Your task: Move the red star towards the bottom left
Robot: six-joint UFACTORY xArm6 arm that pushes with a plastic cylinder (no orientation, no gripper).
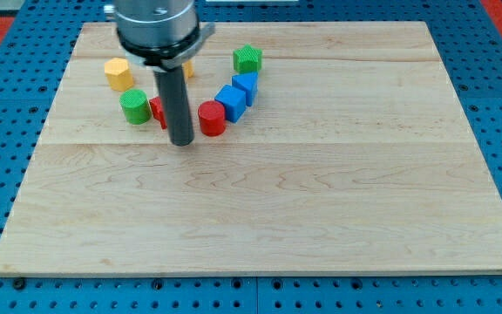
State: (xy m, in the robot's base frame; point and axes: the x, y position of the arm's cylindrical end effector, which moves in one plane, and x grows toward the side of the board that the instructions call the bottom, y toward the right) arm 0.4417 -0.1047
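The red star is mostly hidden behind my rod; only its left edge shows, just right of a green cylinder. My tip rests on the board just below and right of the red star, between it and a red cylinder.
Two blue blocks run up and right from the red cylinder toward a green block. A yellow hexagonal block sits at the upper left. A yellow-orange block peeks out behind the rod. The wooden board lies on a blue pegboard.
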